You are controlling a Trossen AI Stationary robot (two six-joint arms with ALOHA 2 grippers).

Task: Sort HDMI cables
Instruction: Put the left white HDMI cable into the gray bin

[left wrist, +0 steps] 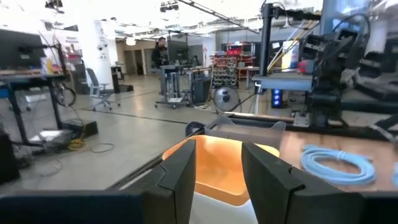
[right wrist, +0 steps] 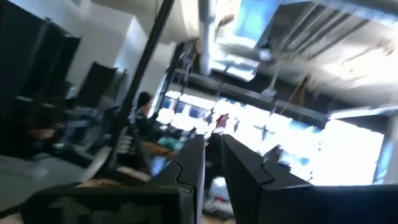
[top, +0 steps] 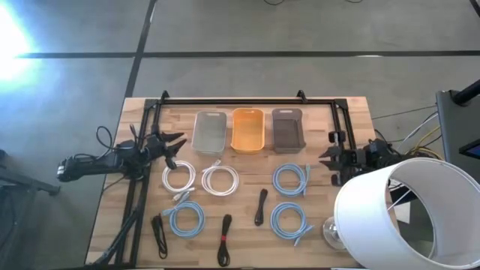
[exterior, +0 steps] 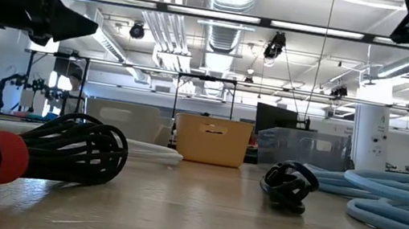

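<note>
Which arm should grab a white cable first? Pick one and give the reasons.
Left. The left gripper is part open near the white cables, on its own side of the table. The right gripper sits by the blue cables, farther from the white ones.

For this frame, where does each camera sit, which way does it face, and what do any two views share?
High view: overhead, straight down on the table; both arms show, left end effector, right end effector.
Low view: tabletop level, across black bundles toward the trays.
Left wrist view: past its own fingers at the orange tray.
Right wrist view: tilted up at the room, own fingers showing.
Shared: high, low and left wrist views all show the orange tray.
</note>
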